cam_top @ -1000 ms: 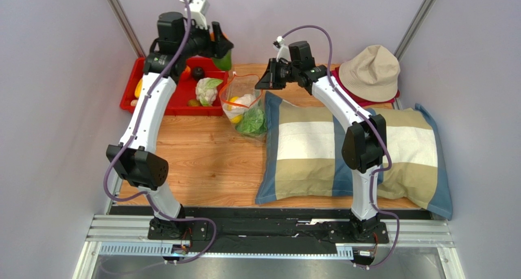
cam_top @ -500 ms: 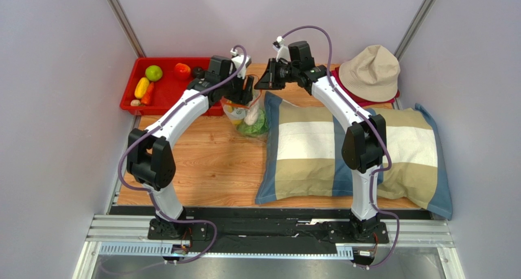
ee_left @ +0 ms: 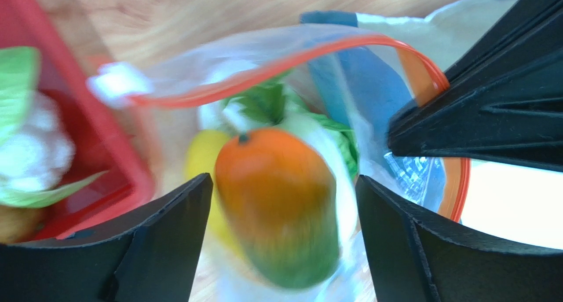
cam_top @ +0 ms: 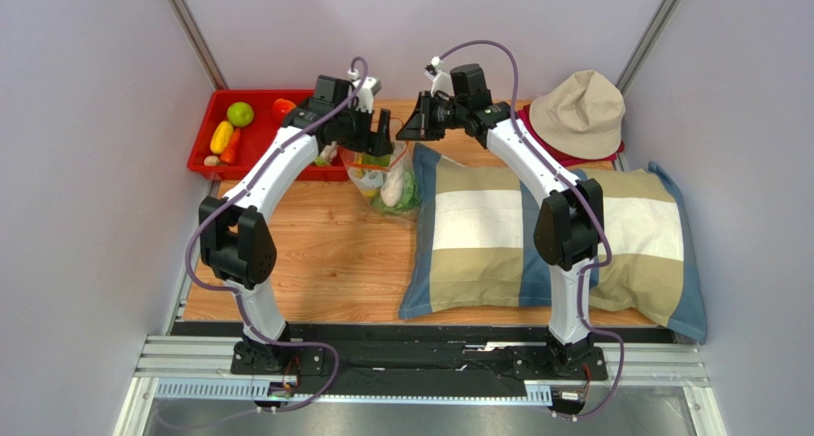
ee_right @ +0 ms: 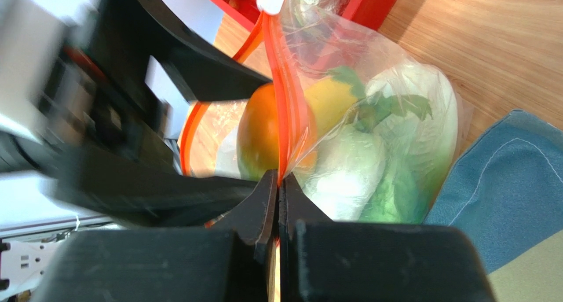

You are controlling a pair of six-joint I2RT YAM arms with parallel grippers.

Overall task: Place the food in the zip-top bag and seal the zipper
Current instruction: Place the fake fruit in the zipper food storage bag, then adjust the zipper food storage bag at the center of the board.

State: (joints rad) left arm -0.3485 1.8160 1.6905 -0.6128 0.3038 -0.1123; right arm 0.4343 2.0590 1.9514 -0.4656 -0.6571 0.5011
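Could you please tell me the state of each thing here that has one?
zip-top bag: open, partly filled.
zipper: unzipped.
right gripper: shut on the zipper.
left gripper: open over the bag's mouth.
orange-and-green toy fruit: unheld, between the left gripper's open jaws.

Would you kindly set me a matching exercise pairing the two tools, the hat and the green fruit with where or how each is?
Column one
1. left tool
2. right tool
3. hat
4. green fruit

Column two
A. in the red tray
B. shut on the zip strip of the bag
C. open over the bag's mouth
D. at the far right corner of the table

Pairs: 1-C, 2-B, 3-D, 4-A
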